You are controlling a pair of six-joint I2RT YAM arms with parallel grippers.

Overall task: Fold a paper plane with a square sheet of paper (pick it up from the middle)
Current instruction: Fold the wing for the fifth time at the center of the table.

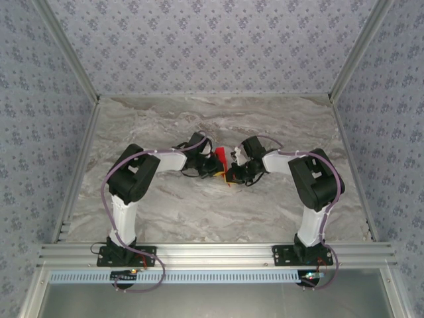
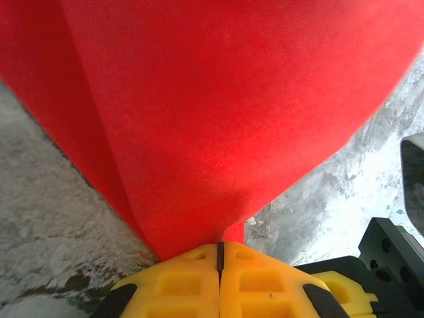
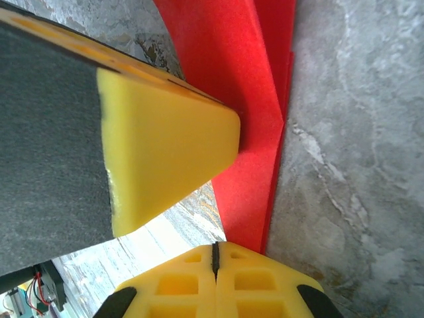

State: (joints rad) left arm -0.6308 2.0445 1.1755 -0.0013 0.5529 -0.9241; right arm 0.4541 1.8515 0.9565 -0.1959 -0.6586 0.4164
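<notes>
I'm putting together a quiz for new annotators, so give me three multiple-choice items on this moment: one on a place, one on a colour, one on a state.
1. Where is the red paper on the table?
A. near the middle, where the two arms meet
B. in the far left corner
C. beside the arm bases

2. What colour are the fingers of the left gripper?
A. blue
B. yellow
C. green

3. What state is the left gripper in?
A. wide open
B. shut on nothing
C. shut on the red paper

Answers:
1 A, the top view shows red at mid-table between the arm tips.
2 B, the left wrist view shows yellow fingers.
3 C, the paper narrows into the closed seam.
</notes>
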